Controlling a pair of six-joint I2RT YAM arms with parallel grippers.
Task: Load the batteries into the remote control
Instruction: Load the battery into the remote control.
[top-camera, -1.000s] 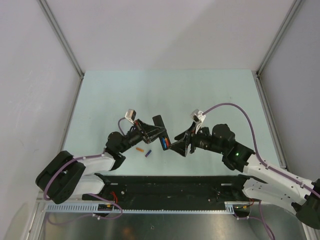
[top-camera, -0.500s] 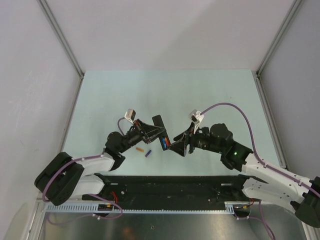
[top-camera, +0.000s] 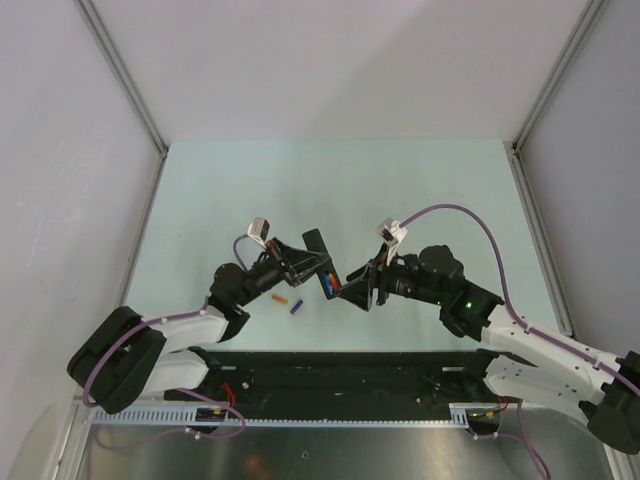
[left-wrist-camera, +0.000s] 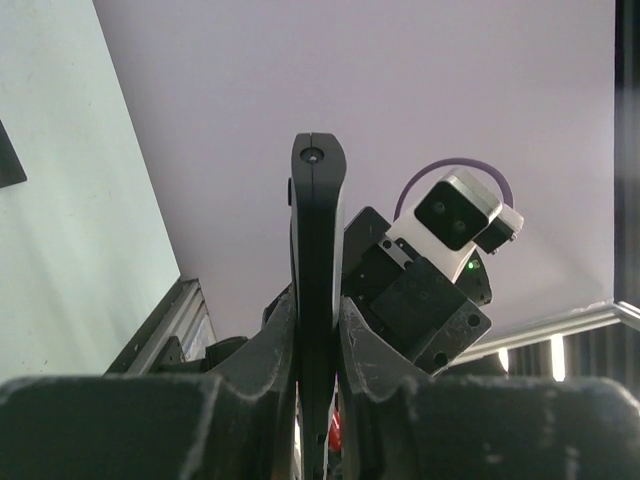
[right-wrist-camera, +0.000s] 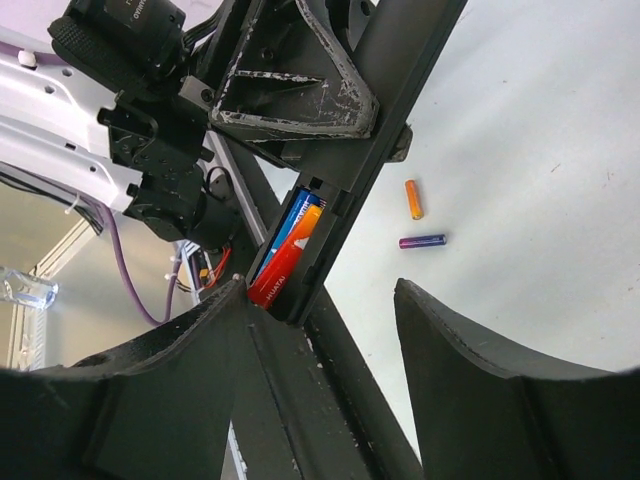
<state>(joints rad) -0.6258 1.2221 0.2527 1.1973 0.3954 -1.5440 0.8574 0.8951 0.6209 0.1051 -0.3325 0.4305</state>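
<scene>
**Left arm.** The left fingers (top-camera: 315, 266) are pressed together on the slim flat black remote control (left-wrist-camera: 317, 230). They pinch it by its broad faces and hold it above the pale green bench (top-camera: 400, 190). The remote runs out past the fingertips, with its open battery bay facing the right arm.

**Right arm.** The right fingers (top-camera: 345, 290) are spread and hold nothing. The bay end of the remote lies between them. There is clear space to the finger on the bench side. The other fingertip sits just beside the end of the red battery (right-wrist-camera: 278, 275); whether it touches cannot be told.

**Task items.** The red battery and a blue battery (right-wrist-camera: 292, 222) lie side by side in the bay. The red one appears to sit slightly proud at its near end. A small orange battery (right-wrist-camera: 412, 199) and a purple battery (right-wrist-camera: 422, 241) lie loose on the bench beyond the remote, well apart from both sets of fingers.

**Change noted.** Over the last second the right arm has edged in towards the remote. The left arm, the remote and the two loose cells have not shifted.

**Assessment.** The closing-in suggests the right fingers are lining up to press the red cell home. Loading looks nearly done, with seating not yet confirmed. If the fingertip pushes off-line, it could lever the cell out or twist the remote in the left grip.
</scene>
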